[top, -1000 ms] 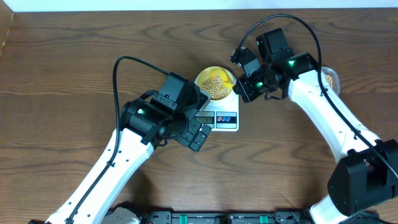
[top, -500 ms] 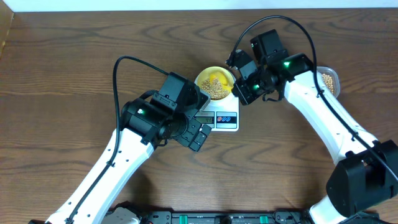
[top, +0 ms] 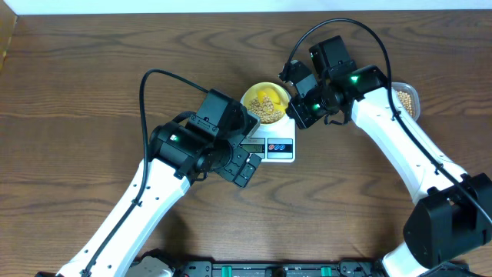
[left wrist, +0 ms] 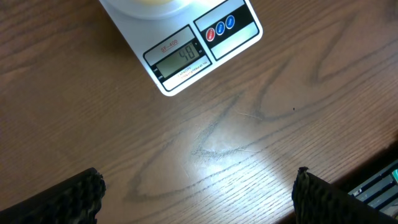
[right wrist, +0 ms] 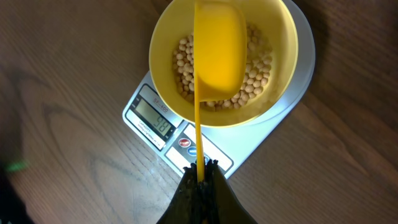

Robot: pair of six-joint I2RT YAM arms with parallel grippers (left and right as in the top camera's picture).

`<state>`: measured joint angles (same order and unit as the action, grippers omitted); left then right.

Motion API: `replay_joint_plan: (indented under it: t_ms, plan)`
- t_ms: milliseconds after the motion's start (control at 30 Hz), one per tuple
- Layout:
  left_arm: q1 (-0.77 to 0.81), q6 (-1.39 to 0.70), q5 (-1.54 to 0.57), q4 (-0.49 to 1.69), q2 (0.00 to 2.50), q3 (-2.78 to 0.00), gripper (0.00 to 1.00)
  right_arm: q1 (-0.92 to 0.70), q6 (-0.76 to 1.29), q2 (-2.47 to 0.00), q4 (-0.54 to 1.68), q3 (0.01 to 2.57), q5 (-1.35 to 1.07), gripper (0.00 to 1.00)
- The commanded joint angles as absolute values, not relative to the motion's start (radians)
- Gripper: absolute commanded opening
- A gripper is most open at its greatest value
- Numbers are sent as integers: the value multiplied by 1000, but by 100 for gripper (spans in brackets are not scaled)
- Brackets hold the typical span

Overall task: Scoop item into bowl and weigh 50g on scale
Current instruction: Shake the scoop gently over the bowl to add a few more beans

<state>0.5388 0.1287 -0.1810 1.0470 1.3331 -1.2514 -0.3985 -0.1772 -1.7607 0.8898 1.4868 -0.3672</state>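
The pale-yellow bowl (right wrist: 283, 37) stands on the white scale (right wrist: 273, 130) with a layer of tan beans (right wrist: 255, 81) in it. My right gripper (right wrist: 200, 167) is shut on the thin handle of a bright yellow scoop (right wrist: 217, 46), whose cup hangs over the bowl; no beans show on it. From overhead the bowl (top: 266, 104) sits at the scale's (top: 278, 146) far end, the right gripper (top: 301, 106) just to its right. My left gripper (left wrist: 199, 186) is open over bare wood in front of the scale (left wrist: 199, 53), its display (left wrist: 180, 57) lit.
A clear tub (top: 407, 98) holding more beans sits at the right, partly behind my right arm. My left gripper (top: 244, 165) hovers at the scale's front left corner. Dark wood table all round; its far edge meets a white wall.
My right arm has shifted slightly left, bringing the scoop further over the bowl. The left arm has not moved.
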Motion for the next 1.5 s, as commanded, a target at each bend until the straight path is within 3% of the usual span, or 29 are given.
replay_joint_plan:
  t_ms: [0, 633, 1233, 1467]
  plan:
    - [540, 131, -178, 1049, 1325, -1264, 98, -402, -180, -1765, 886, 1513, -384, 1]
    - [540, 131, -178, 1049, 1325, -1264, 98, -401, -171, -1765, 886, 1513, -386, 1]
    - [540, 131, -178, 1049, 1325, -1264, 98, -303, -74, -1765, 871, 1513, -579, 1]
    - [540, 131, -178, 1049, 1325, -1264, 98, -218, -28, -1765, 840, 1513, -764, 1]
